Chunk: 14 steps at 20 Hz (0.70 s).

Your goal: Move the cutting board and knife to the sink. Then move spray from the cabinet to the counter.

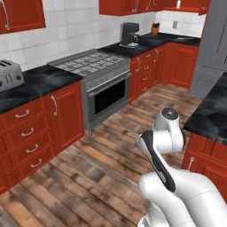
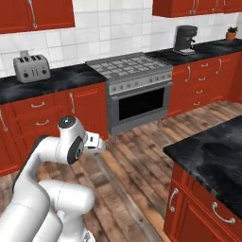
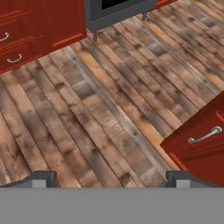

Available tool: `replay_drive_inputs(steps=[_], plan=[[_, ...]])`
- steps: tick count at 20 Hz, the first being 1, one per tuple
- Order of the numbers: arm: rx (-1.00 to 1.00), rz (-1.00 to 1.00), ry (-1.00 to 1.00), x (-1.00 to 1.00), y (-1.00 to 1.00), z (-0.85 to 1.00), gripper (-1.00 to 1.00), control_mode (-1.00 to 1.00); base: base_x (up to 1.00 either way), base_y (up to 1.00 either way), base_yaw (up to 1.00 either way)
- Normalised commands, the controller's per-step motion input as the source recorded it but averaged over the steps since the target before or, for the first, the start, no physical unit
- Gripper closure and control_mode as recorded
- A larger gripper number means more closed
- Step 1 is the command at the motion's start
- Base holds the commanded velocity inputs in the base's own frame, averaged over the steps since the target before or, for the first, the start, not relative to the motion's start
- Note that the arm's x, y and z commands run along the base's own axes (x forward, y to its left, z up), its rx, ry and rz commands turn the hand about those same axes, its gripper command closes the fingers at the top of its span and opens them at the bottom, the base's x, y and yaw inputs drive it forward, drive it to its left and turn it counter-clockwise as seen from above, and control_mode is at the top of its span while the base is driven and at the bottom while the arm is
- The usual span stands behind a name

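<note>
The white arm is folding low over the wooden floor, well apart from the black marble counter. In the hand view the hand is pointing down at the floorboards with its two dark fingertips spread wide — nothing is sitting between them. A toaster is resting on the counter left of the grey stove, and a coffee machine is standing further right. Red base cabinets are running beneath — an island counter is lying at the right.
</note>
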Motion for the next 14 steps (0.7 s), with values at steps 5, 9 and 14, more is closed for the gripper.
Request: replay_drive_inputs(steps=[5, 9, 14], plan=[[0.00, 0.00, 0.00, 0.00, 0.00, 0.00, -1.00, 1.00, 0.56, 0.26, -0.40], [0.00, 0.00, 0.00, 0.00, 0.00, 0.00, -1.00, 1.00, 0.68, 0.28, -0.28], [0.00, 0.00, 0.00, 0.00, 0.00, 0.00, -1.00, 1.00, 0.72, 0.32, -0.27]])
